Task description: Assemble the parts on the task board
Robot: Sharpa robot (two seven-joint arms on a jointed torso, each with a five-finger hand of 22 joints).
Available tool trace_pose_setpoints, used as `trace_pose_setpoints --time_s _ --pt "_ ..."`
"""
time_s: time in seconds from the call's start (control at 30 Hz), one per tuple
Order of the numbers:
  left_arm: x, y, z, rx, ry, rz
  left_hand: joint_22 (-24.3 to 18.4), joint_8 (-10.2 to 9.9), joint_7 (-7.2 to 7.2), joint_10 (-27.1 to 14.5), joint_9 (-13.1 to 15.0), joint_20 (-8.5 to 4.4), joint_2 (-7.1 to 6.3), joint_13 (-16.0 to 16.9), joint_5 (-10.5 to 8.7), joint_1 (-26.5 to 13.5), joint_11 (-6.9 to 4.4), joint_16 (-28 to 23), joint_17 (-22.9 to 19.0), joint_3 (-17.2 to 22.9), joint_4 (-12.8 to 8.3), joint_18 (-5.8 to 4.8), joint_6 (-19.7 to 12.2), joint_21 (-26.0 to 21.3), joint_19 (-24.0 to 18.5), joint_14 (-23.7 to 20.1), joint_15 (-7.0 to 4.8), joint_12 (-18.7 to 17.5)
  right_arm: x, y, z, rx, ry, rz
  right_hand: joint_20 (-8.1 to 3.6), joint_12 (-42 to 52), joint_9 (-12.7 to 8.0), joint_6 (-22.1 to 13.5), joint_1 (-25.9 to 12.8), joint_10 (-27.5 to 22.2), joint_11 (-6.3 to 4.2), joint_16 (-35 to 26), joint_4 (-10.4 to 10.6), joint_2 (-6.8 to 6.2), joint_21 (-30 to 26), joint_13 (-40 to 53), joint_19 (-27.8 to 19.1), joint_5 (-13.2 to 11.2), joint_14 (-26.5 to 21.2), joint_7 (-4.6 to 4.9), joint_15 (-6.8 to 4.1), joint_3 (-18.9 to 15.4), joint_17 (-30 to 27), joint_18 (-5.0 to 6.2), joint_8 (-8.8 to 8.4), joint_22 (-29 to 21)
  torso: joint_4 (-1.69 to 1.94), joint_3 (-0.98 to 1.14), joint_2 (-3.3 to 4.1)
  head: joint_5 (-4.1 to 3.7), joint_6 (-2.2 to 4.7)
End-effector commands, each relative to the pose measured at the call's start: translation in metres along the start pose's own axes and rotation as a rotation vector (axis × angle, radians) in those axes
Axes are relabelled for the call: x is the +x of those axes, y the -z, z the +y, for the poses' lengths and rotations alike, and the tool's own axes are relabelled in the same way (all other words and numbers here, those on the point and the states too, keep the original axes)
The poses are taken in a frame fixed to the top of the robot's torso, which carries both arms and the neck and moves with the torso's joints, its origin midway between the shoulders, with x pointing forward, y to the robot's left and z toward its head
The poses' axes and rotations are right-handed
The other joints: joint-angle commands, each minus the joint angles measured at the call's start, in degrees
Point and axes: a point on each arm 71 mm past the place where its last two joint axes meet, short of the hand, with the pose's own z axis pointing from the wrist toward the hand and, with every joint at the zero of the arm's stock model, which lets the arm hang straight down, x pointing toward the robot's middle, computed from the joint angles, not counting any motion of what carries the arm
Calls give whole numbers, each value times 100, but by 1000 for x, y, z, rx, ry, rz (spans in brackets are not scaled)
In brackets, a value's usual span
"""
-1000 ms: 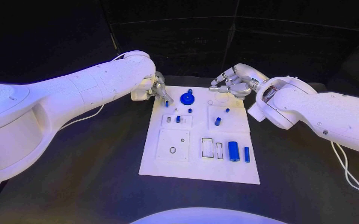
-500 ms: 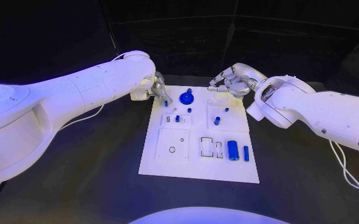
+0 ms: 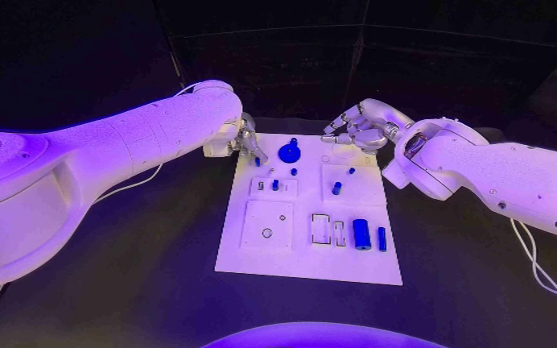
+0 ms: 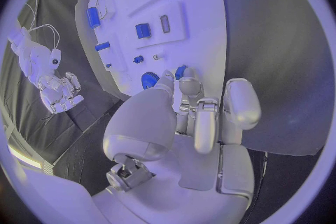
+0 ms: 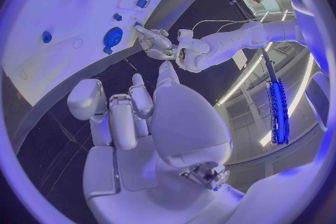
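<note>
While both hands hover at the far end of the task board (image 3: 309, 245), no part is seen lifted clear — assembly is judged barely begun.

From the head view, the left hand (image 3: 241, 137) is seen at the board's far left corner beside a small blue peg (image 3: 257, 160), and the right hand (image 3: 362, 129) over the far right corner with fingers curled in on nothing; a blue gear (image 3: 290, 153) stands between them, and a blue cylinder (image 3: 361, 234) lies near the near edge above the black worktop (image 3: 139, 267). From the left wrist view, fingertips (image 4: 183, 75) are seen close to a blue peg — it is not pinched. From the right wrist view, the fingers (image 5: 119, 117) are held off the board, grasping nothing. The parts are judged light, stiff and slippery — best pinched by their sides.
</note>
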Motion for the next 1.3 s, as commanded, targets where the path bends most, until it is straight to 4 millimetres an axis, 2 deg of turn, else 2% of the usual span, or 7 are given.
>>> trace_pose_setpoints --time_s 0.03,0.33,0.47,0.63,1.03,1.13,1.3 --pt "0 0 -1 -6 -4 2 10 28 -2 33 -1 -1 27 4 -9 35 8 40 1509 16 -43 -14 41 37 49 615 -34 18 0 0 2 -9 1 7 0 28 -1 -20 62 -31 -12 -10 -33 12 -17 6 8 36 370 -11 -17 -9 384 45 34 9 4 1 0 -13 -1" --pt "0 0 -1 -6 -1 0 9 10 -22 32 -19 -18 181 -22 -10 214 -11 40 1509 171 -175 -13 26 30 50 615 -51 -3 0 0 2 -7 1 7 -2 39 1 -13 86 -19 -15 -14 -35 30 -15 16 11 91 369 -15 -20 -12 378 44 41 13 1 -2 -3 -8 7" --pt "0 -1 -1 0 1 -3 17 -30 -47 7 -48 -48 369 -54 -9 580 -39 40 1509 535 -470 -12 -26 26 52 615 -82 -48 0 0 2 -6 1 9 -4 44 1 -10 99 -14 -17 -13 -36 37 -14 20 13 126 369 -16 -22 -15 381 44 44 15 4 -1 0 -6 5" --pt "0 -1 -2 8 3 -4 28 -71 -46 -18 -83 -59 398 -100 -4 775 -44 40 1509 1054 -793 -16 -69 21 53 615 -87 -113 0 0 1 -4 2 11 -8 50 0 -5 139 -6 -21 -16 -39 49 -10 22 17 262 369 -20 -26 -34 379 43 52 22 4 -2 0 -2 0" --pt "-1 1 3 36 62 -13 58 81 25 21 -1 -17 -84 -207 14 50 -6 40 1509 3187 -1357 -14 -125 -4 52 615 -37 -199 0 0 1 -4 2 11 -14 62 4 21 172 7 -29 -22 -30 63 -13 31 15 428 368 -28 -32 -61 371 44 73 17 12 -2 -3 -22 10" --pt "-1 3 4 48 83 -36 53 171 16 50 54 -21 -207 -211 22 -147 -1 40 1509 3578 -1431 -8 -131 -18 48 615 -40 -191 -1 1 0 -2 2 12 -14 71 4 25 170 15 -30 -23 -28 63 -13 40 15 434 367 -29 -33 -64 370 44 75 17 16 -4 -1 -14 75" --pt "0 10 10 79 149 -69 99 277 -3 131 117 -27 -338 -155 72 -371 -19 40 1509 3965 -1512 -18 -136 7 77 615 -51 -131 -2 1 -1 1 3 11 -14 76 5 28 168 19 -30 -24 -25 64 -12 45 16 437 367 -30 -33 -66 370 43 77 19 19 3 -10 -15 57"
